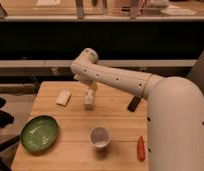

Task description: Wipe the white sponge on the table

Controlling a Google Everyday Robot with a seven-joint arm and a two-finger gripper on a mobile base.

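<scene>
Bearing: white sponge [63, 97] left of gripper [90, 88]

The white sponge lay left of centre in the frame, on the table [117, 120], long axis tilted up-right. Your gripper hung just right of it, over a white carton [88, 102]; spread or closed, you couldn't tell.

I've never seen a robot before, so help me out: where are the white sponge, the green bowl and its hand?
white sponge [63, 97]: camera view, centre of its top.
green bowl [39, 133]: camera view, bare inside.
hand [90, 87]: camera view, arm's tip, just above the white carton [88, 101], right of the sponge.
</scene>
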